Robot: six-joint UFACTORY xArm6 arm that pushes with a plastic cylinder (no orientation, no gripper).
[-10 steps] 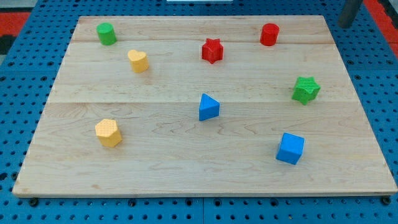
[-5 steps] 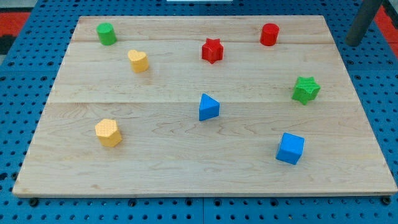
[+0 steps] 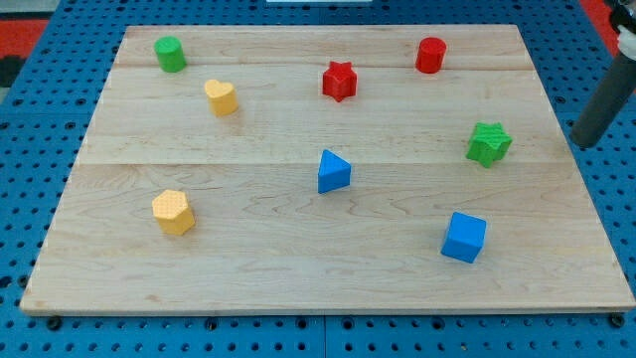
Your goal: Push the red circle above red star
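Observation:
The red circle [image 3: 430, 55] stands near the board's top edge, right of centre. The red star [image 3: 339, 81] lies to its left and slightly lower. My tip [image 3: 584, 144] is at the view's right edge, just off or at the board's right side, far to the right of and below the red circle, and right of the green star [image 3: 489, 143]. It touches no block.
A green cylinder [image 3: 170, 54] sits at the top left, a yellow heart [image 3: 221, 97] below it. A blue triangle [image 3: 333, 171] is mid-board, a yellow hexagon [image 3: 173, 212] lower left, a blue cube [image 3: 464, 237] lower right. The wooden board [image 3: 298, 268] rests on blue pegboard.
The rod has moved down the view's right side and slightly rightward, from beside the board's top right corner to level with the green star. No block has moved.

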